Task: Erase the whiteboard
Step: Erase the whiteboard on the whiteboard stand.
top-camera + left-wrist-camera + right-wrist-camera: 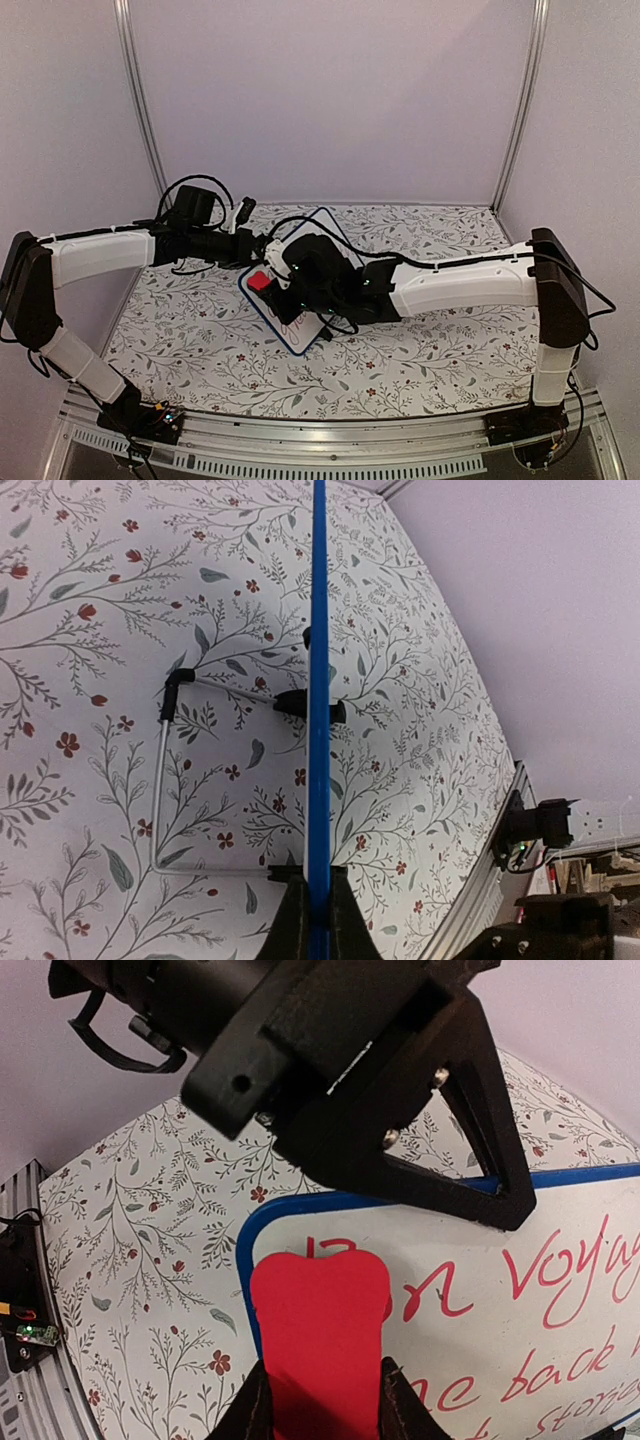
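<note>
Two grips we see: left hand (318,920) clenched on the edge of the blue-rimmed glossy white whiteboard (590,1210) at the middle of the floral tabletop (430,350); right hand (322,1405) grasping a red block eraser (318,1320) at its left corner.

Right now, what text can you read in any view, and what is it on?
"on Voyag": top line of red handwriting on the whiteboard, right wrist view. The first letter is half hidden by the red eraser, and the end is cut off by the frame.
"ne back": second line. The start is hidden behind the eraser and the end is cut off.
"stori": third line, clipped at the bottom, so this reading is uncertain.
Top view: the writing is too small to read.
Left wrist view: no text.
</note>
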Controlling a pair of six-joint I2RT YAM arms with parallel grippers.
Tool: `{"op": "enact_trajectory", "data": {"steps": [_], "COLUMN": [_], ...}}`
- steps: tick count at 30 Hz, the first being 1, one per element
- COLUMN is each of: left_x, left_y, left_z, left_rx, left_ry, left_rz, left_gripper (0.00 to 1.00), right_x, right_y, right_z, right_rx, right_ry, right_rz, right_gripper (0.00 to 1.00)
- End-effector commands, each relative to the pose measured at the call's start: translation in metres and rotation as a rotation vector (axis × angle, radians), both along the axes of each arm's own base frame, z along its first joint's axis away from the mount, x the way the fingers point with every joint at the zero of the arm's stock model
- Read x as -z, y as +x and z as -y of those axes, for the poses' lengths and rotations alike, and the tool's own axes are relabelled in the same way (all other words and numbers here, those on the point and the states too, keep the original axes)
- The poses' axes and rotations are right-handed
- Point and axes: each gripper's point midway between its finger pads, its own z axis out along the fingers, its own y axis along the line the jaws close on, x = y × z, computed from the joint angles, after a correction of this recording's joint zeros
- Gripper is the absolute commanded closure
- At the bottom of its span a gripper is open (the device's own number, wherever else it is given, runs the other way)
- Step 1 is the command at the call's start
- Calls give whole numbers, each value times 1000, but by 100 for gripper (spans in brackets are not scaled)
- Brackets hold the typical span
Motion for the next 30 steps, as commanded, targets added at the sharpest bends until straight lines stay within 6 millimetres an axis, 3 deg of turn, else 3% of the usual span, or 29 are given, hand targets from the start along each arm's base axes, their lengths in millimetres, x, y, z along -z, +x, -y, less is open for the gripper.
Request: {"op": "enact_trajectory", "data": {"steps": [1, 7, 17, 30], "left_x": [-2, -1, 0, 1], "left_y": [-6, -6, -7, -8], "left_z": [7, 7, 8, 9], "left_rx": [28, 26, 30, 36], "left_ry": [-15, -14, -19, -23], "left_rz": [13, 10, 4, 0], "left_gripper": [100, 100, 100, 100], "right_x": [-2, 16, 50, 20], "right_y": [8, 10, 2, 20], "right_z": [-8, -8, 14, -1], "right_rx": [25, 30, 48, 105], "right_ry": [6, -41, -88, -27], "right_rz": [38, 34, -12, 60], "right_gripper": [73, 74, 74, 74]}}
